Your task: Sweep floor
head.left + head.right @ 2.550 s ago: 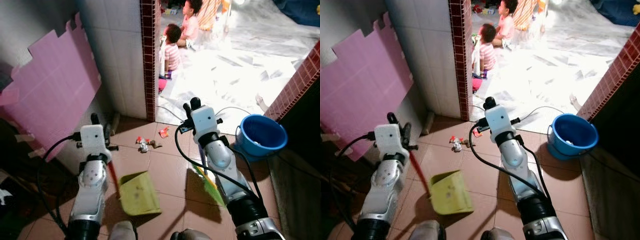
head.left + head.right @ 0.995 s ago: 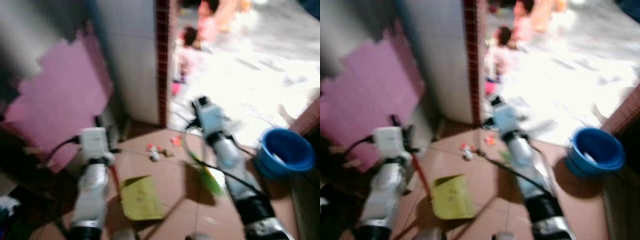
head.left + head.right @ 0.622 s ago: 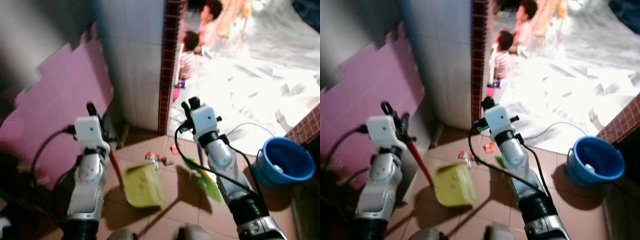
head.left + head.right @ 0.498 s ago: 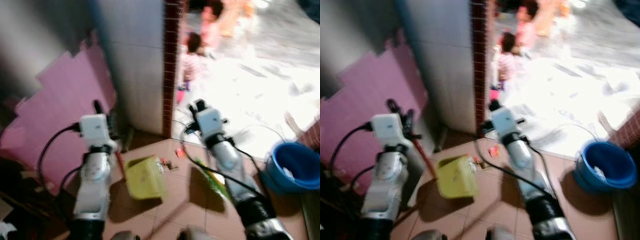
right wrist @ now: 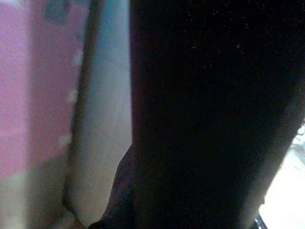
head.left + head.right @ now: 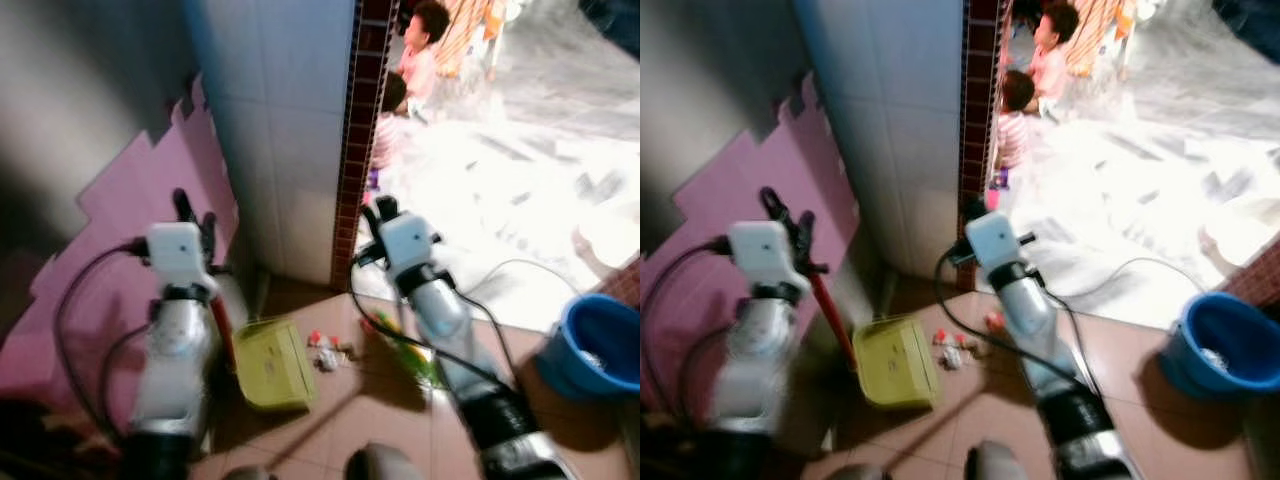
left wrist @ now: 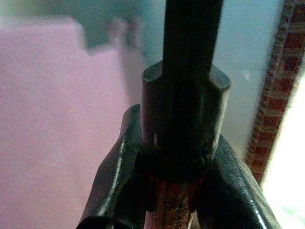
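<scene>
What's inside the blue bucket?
The blue bucket stands on the tiled floor. Something small and pale lies at its bottom; too blurry to name. Its near wall hides the rest inside.

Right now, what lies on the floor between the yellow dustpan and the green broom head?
In the left eye view, small scraps of litter lie on the brown tiles between the yellow dustpan and the green broom head.
</scene>
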You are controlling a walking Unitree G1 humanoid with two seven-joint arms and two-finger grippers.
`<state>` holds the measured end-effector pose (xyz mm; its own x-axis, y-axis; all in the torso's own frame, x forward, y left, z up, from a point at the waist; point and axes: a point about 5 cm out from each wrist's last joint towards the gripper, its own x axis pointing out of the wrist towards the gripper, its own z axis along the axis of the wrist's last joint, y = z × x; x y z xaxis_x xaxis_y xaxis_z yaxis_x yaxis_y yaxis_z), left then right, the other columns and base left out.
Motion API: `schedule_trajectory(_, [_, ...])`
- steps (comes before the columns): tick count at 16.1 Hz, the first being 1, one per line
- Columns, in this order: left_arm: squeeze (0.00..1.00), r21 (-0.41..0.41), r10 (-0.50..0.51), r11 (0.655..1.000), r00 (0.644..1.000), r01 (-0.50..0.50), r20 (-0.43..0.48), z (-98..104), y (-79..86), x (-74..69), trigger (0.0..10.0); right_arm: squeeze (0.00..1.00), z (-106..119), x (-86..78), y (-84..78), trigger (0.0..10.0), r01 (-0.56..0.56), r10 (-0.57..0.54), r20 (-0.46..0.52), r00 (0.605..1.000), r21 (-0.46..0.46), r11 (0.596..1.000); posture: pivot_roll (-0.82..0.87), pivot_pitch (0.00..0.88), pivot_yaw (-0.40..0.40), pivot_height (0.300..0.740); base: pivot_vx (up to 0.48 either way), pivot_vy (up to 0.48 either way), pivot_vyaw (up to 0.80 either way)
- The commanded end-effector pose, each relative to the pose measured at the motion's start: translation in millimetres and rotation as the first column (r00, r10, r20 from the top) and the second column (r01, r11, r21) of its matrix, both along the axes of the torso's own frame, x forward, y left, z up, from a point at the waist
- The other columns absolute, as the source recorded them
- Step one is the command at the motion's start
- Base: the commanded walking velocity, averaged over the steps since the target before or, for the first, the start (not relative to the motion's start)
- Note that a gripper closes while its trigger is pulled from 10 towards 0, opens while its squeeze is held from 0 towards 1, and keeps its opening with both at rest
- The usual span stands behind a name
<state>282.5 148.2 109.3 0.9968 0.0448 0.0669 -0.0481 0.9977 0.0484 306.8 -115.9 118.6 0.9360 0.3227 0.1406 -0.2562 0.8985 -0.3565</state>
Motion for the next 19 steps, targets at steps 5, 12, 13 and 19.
schedule_trajectory(5, [0.00,0.025,0.033,0.999,0.997,-0.035,0.069,8.2,4.5,10.5,10.0,0.00,14.8,3.1,3.7,10.0,-0.013,0.015,0.068,0.998,-0.020,1.000,0.00,0.000,-0.009,0.740,0.000,0.000,0.00])
schedule_trajectory(12, [0.00,0.031,-0.005,1.000,0.999,0.004,0.048,-6.0,-8.9,20.4,10.0,0.00,14.3,2.4,5.8,10.0,-0.029,0.030,0.060,0.998,-0.009,1.000,-0.02,0.000,-0.010,0.740,0.000,-0.279,0.00])
schedule_trajectory(13, [0.00,0.030,-0.009,1.000,0.999,0.008,0.047,-6.5,-10.3,21.5,10.0,0.00,14.4,2.7,5.7,10.0,-0.029,0.030,0.060,0.998,-0.009,1.000,-0.02,0.000,-0.009,0.740,0.000,-0.458,0.00])
schedule_trajectory(19, [0.00,0.058,-0.003,0.998,0.999,0.000,0.043,-13.1,-11.3,22.5,10.0,0.00,10.7,-0.8,5.6,10.0,-0.044,0.043,0.043,0.998,0.007,0.999,-0.02,0.000,-0.005,0.740,0.000,-0.439,0.00])
